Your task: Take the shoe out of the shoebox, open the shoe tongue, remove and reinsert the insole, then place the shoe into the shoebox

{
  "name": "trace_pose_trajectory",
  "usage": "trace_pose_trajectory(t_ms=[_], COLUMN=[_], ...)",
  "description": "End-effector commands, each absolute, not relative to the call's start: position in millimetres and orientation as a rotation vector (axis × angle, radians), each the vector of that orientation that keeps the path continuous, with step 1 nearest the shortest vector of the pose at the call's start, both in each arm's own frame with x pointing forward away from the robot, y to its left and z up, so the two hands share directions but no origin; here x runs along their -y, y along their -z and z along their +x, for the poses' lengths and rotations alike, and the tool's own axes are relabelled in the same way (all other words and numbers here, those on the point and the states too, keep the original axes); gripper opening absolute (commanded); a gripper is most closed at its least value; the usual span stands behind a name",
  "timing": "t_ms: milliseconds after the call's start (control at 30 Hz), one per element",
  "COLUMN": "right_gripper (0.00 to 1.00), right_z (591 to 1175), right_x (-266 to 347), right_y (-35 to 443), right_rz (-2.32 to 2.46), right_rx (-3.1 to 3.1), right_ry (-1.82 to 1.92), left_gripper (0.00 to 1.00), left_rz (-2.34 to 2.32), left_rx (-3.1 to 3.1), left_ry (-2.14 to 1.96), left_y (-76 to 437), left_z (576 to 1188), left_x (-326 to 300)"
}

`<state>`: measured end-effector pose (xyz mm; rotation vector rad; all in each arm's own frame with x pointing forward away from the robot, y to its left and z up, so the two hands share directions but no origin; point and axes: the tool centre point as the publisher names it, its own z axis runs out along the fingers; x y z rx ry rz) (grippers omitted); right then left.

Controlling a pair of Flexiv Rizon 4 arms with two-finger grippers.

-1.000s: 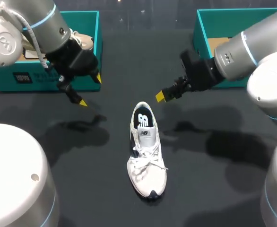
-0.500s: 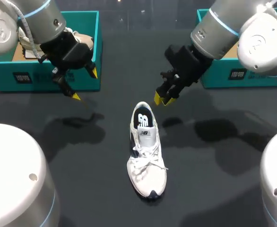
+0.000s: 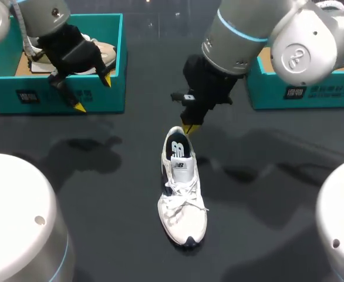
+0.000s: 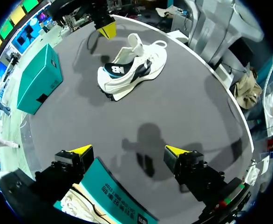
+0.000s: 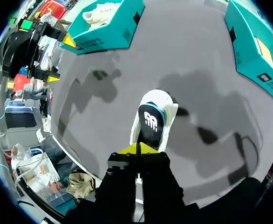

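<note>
Lying upright on the black table (image 3: 266, 194), the white shoe (image 3: 182, 188) is pointing its heel toward the right gripper (image 3: 188, 128), which is hovering just above that heel with its yellow tips pressed together. The left gripper (image 3: 93, 94) is hanging well apart from the shoe, over the front wall of a teal shoebox (image 3: 19, 97) off the shoe's heel end, its fingers spread wide.

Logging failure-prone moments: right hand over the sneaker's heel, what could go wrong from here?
The right hand is shut over the heel of the sneaker: descending, it might shove the sneaker, not grip it. The open left hand hangs by the left shoebox and could bump its front wall.
</note>
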<state>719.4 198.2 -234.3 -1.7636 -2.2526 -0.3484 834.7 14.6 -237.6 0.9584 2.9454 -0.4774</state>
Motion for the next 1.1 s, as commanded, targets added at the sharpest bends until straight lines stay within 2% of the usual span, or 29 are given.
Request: trace_pose_trajectory(t_ms=[33,400,467,833,1100], right_gripper=[0.00,0.00,0.00,0.00,0.00], right_z=[711.6,711.6,711.2,703.7,703.7], right_x=[-201.8,-201.8,-221.1,-247.4,-247.4], right_y=[231.1,231.1,235.1,231.7,231.7], right_rz=[-2.029,-2.029,-2.101,-2.245,-2.245], right_rx=[2.421,2.421,2.426,2.568,2.568], right_ry=[0.148,0.148,0.088,0.109,0.109], left_gripper=[1.00,1.00,1.00,1.00,1.00], left_rz=[0.961,0.961,0.961,1.033,1.033], left_rx=[-2.947,-2.947,-2.947,-2.903,-2.903], left_ry=[0.474,0.474,0.474,0.481,0.481], left_y=[238.2,238.2,238.2,222.3,222.3], left_z=[835.6,835.6,835.6,863.2,863.2], left_x=[-13.6,-13.6,-13.6,-54.3,-54.3])
